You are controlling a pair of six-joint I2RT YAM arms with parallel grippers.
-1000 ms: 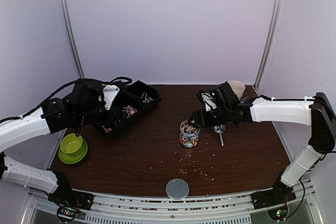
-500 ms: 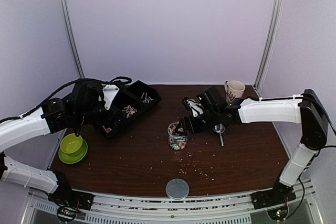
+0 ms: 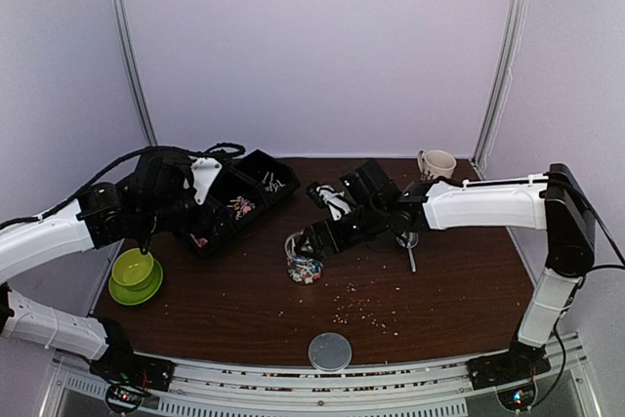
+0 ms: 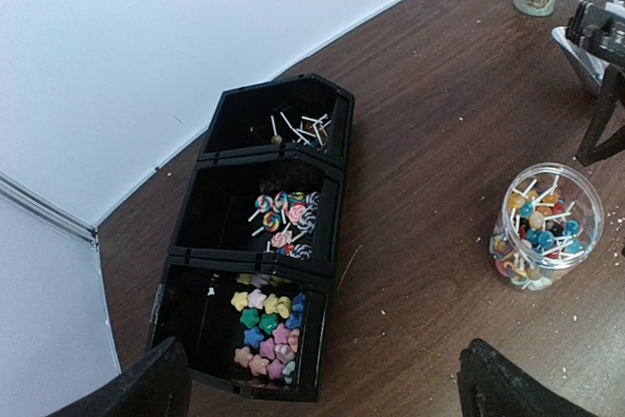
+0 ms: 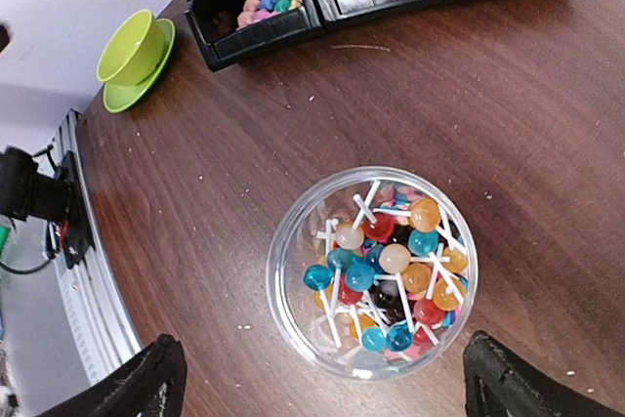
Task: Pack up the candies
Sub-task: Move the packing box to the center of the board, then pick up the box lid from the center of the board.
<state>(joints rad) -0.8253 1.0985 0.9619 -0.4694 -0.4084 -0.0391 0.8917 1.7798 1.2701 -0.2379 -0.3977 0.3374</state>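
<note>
A clear jar (image 5: 373,271) full of candies, round lollipops on white sticks, stands upright on the brown table (image 3: 225,310). My right gripper (image 5: 327,393) hangs open over it, its fingers wide on either side and off the glass. In the top view the jar (image 3: 305,263) sits just below that gripper (image 3: 314,239). A black three-compartment tray (image 4: 332,192) holds star sweets (image 4: 264,329), swirl lollipops (image 4: 285,217) and a few white-stick pieces (image 4: 298,126). My left gripper (image 4: 327,388) is open above the tray's near end, holding nothing.
A green cup on a saucer (image 3: 135,275) stands at the left edge. A patterned mug (image 3: 437,163) is at the back right, a spoon (image 3: 410,253) beside the right arm. A grey lid (image 3: 330,351) lies at the front edge. Pale crumbs (image 3: 366,312) dot the middle.
My right arm moved the jar leftward toward the tray, then its jaws widened and came off the glass. The left arm has not moved.
</note>
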